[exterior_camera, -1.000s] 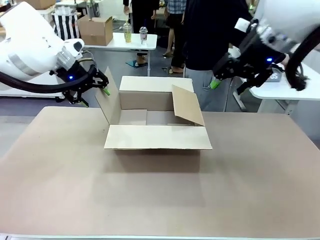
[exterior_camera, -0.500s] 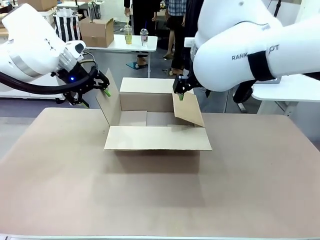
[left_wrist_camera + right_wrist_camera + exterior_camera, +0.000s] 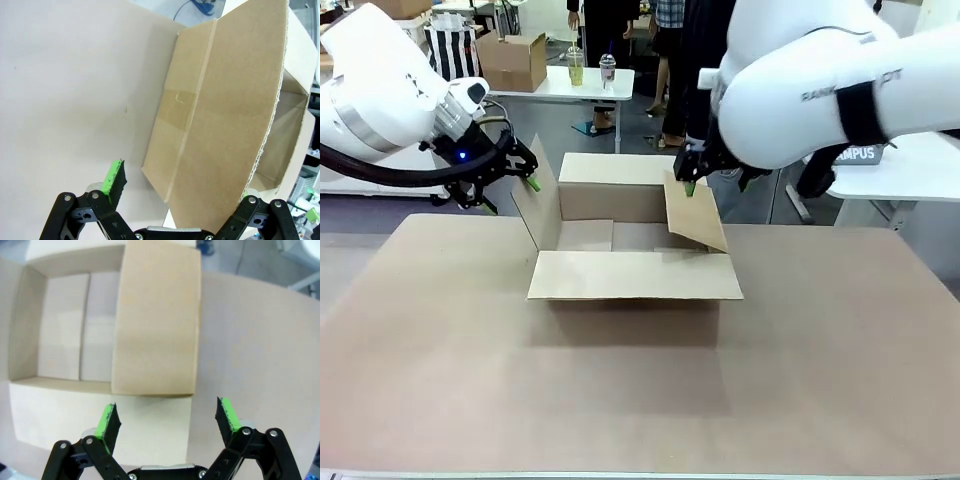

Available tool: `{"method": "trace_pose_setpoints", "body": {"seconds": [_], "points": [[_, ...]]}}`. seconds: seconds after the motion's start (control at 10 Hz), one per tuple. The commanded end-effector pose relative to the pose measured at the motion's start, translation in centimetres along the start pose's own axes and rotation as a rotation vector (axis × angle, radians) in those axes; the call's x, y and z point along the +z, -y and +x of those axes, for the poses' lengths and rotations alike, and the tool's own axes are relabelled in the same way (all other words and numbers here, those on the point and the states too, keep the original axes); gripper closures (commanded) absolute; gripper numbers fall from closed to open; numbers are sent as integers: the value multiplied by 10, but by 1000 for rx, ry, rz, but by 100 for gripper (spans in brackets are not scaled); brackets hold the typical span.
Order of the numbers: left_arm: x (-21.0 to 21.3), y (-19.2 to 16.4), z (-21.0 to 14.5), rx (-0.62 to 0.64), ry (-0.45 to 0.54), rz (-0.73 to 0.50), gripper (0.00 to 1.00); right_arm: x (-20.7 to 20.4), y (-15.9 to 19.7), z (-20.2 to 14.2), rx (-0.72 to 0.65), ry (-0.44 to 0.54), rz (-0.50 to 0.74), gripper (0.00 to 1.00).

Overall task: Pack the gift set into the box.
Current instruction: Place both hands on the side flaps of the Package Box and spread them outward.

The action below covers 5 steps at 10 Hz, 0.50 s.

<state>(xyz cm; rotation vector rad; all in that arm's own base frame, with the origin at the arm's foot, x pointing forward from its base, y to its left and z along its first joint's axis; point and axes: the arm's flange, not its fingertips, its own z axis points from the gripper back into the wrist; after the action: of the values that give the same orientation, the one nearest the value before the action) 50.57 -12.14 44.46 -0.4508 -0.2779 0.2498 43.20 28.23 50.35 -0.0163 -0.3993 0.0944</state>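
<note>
Brown table (image 3: 620, 400) bears the open box (image 3: 635, 275), white side table (image 3: 590, 92) beyond.

From where I stand there's one box (image 3: 635, 275) with four flaps, two grippers at it (left gripper (image 3: 510, 185) and right gripper (image 3: 705, 180), either side of the box), and beyond the box one smaller carton (image 3: 512, 62) and two drinks (image 3: 575, 66).

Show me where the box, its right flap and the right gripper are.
box (image 3: 635, 275): front view, on its near flap.
right flap (image 3: 695, 215): front view, middle of its face.
right gripper (image 3: 166, 414): right wrist view, midway between its open fingers.
</note>
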Motion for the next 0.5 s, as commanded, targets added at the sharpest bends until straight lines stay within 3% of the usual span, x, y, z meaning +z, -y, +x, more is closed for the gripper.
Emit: {"method": "trace_pose_setpoints", "body": {"seconds": [0.0,0.3,0.4], "points": [[1,-1,0,3,11,11,0,-34,-54,46,102,-75,-108,0],[1,-1,0,3,11,11,0,-83,-87,90,170,-143,-184,0],[1,-1,0,3,11,11,0,-104,-91,93,161,-175,-280,0]]}}
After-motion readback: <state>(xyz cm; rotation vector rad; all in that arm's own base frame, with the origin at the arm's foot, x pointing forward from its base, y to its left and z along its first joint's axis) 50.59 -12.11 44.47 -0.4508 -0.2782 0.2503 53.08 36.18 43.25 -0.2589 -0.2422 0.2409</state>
